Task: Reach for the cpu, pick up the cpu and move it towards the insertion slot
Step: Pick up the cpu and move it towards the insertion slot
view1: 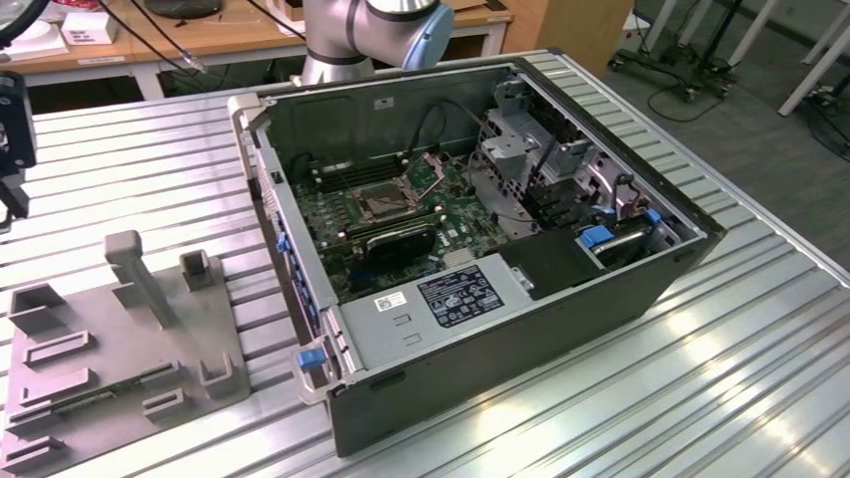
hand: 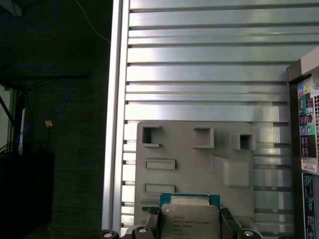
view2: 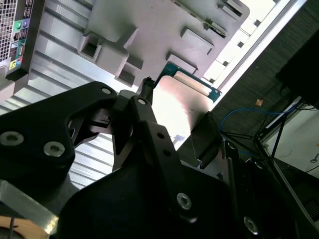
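My tool [view2: 178,108] is clenched on the cpu [view2: 182,102]. In the second wrist view its black fingers [view2: 149,130] press against two opposite edges of the chip, one on each side. The pale silvery face and its green border show between them. In both wrist views the cpu hangs in front of the grey tray [view2: 149,30], over one of the tray's edges. I cannot tell how far above the tray it is. The chip sits tilted against the tray's flat surface in the second wrist view. In the first wrist view I look almost straight at its printed face.

In the exterior view the tray lies on the ribbed metal bench [view1: 133,169], in the lower part of the exterior view's left. It is just beside the open computer case [view1: 531,329], which takes up the middle. The insertion slot [view1: 376,202] sits on the green board inside that case, toward the upper left of the interior. It is a silvery frame around a dark centre, well apart from the tray. My arm [view1: 352,30] rises behind the case at the top of the exterior view.
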Controlling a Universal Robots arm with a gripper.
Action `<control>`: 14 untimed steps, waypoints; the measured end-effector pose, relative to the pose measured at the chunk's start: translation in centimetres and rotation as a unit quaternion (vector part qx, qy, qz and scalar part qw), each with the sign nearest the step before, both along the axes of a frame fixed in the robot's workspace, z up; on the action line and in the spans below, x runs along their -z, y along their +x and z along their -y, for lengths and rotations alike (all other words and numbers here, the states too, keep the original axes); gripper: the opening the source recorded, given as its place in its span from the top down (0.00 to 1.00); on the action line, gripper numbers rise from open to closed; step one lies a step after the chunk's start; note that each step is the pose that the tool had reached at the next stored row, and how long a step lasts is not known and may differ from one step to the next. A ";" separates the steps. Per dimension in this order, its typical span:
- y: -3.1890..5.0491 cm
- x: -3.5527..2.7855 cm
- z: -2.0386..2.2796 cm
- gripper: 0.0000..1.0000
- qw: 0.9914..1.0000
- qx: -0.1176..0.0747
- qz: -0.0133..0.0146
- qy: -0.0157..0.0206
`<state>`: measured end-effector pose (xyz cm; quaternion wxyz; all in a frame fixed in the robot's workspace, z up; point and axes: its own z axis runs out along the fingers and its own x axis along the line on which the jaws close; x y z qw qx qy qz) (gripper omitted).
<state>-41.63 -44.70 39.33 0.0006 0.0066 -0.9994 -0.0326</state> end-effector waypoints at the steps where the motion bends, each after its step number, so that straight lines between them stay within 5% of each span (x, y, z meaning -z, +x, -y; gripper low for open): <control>1: 0.02 0.00 0.00 0.45 1.000 0.000 0.000 0.000; 14: 0.35 -0.01 0.00 0.45 1.000 0.000 0.000 0.000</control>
